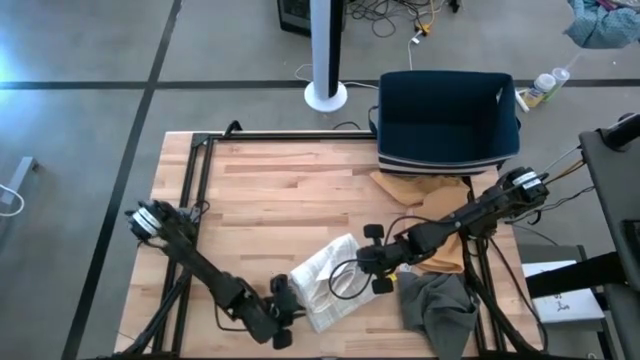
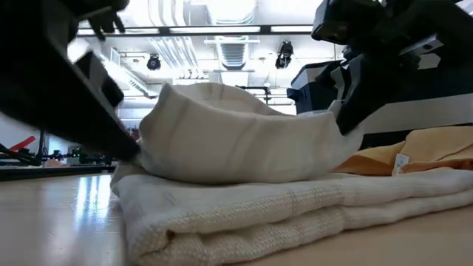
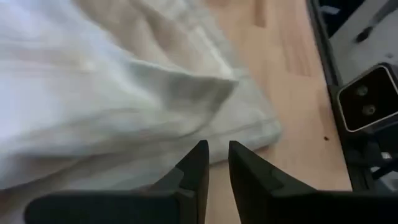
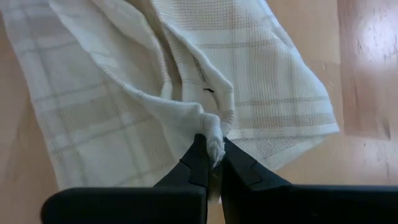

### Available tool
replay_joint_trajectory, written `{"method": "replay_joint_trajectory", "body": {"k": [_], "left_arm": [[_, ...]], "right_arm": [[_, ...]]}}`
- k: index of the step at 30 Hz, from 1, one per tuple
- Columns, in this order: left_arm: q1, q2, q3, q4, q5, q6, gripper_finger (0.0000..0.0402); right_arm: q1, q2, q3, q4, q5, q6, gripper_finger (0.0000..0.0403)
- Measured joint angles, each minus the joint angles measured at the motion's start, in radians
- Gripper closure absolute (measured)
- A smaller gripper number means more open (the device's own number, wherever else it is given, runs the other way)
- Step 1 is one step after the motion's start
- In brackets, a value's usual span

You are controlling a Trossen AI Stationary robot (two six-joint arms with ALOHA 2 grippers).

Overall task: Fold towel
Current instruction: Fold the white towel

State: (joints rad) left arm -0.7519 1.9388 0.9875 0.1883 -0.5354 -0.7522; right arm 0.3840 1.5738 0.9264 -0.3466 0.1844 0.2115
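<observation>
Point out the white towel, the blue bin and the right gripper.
white towel (image 1: 330, 280): high view, middle of the cloth.
blue bin (image 1: 447, 150): high view, near wall.
right gripper (image 4: 213, 163): right wrist view, between the fingertips.

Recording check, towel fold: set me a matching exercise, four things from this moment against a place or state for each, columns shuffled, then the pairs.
Things
1. White waffle-weave towel
2. Right gripper
3. Dark blue fabric bin
4. Crumpled grey cloth

Place or state
A. At the table's far edge, open side up
B. Jaws shut, pinching a fold of white cloth
C. Lying bunched between the two grippers
D. On the table's near right corner, past the right gripper

Pairs: 1-C, 2-B, 3-A, 4-D

The left gripper sits at the towel's left edge with its jaws slightly apart and nothing between them.
</observation>
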Motion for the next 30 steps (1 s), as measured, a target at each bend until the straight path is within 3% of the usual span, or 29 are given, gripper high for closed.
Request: {"method": "replay_joint_trajectory", "body": {"k": [7,26,30], "left_arm": [[0.019,0.11,0.019,0.065,-0.128,-0.052,0.0362],[0.054,0.106,-0.012,0.029,-0.068,-0.2,0.0364],[0.056,0.097,-0.012,0.006,-0.076,-0.2,0.0364]], "right_arm": [[0.038,0.0,0.0,-0.003,-0.001,-0.018,0.0394],[0.272,0.002,0.0,-0.014,-0.002,0.025,0.0394],[0.306,0.038,-0.001,-0.014,0.034,0.064,0.0377]]}}
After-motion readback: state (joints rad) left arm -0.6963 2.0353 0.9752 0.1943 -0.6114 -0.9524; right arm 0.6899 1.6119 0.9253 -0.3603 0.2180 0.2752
